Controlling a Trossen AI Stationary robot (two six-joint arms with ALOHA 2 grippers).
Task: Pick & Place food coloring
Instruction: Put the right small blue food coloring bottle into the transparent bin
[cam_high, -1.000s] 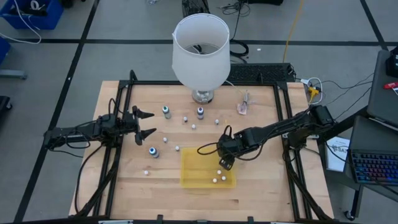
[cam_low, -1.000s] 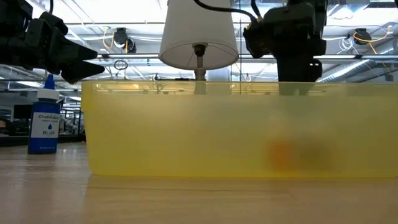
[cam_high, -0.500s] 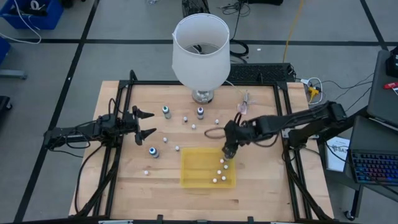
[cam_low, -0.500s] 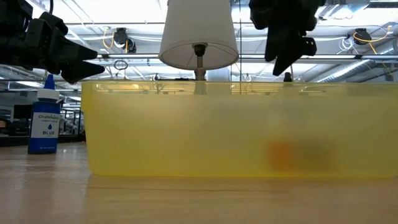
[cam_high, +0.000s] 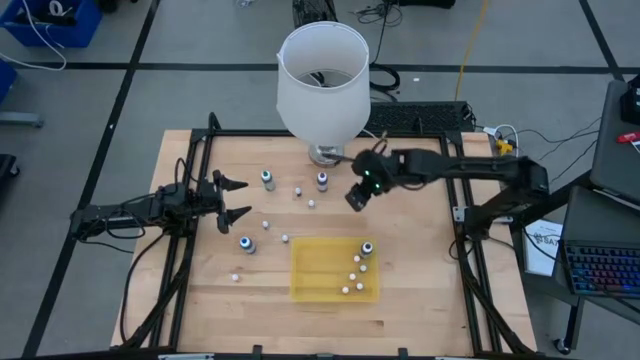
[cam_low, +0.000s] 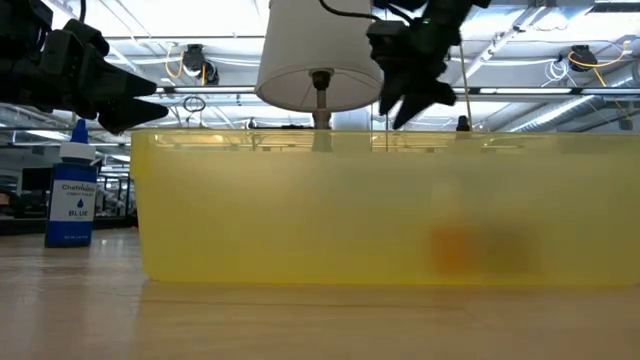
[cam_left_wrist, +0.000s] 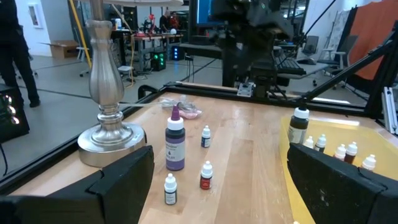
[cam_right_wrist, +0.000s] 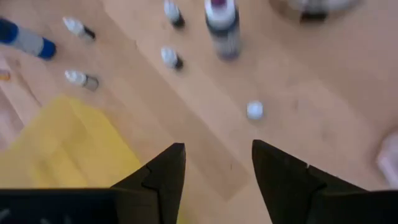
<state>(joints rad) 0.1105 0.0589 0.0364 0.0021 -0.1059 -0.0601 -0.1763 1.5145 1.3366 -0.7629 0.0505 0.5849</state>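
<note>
Above the wooden table (cam_high: 420, 270), the right gripper (cam_high: 357, 196) hangs in the air near the foot of the big white lamp (cam_high: 322, 82). Its two dark fingers (cam_right_wrist: 163, 177) are spread apart and hold nothing. Just below it on the table stands a small white-capped food coloring bottle (cam_right_wrist: 254, 110), close by but not touching. A taller purple bottle (cam_high: 322, 181) stands beside the lamp foot, near the gripper. More small bottles are dotted over the wood to the left. One dark bottle with a pale cap (cam_high: 367, 248) stands in the corner of the yellow tray (cam_high: 315, 282), with a few tiny bottles next to it. The left gripper (cam_high: 236, 199) waits at the left side of the table, wide open and empty, with a blue bottle (cam_high: 247, 243) standing near it.
</note>
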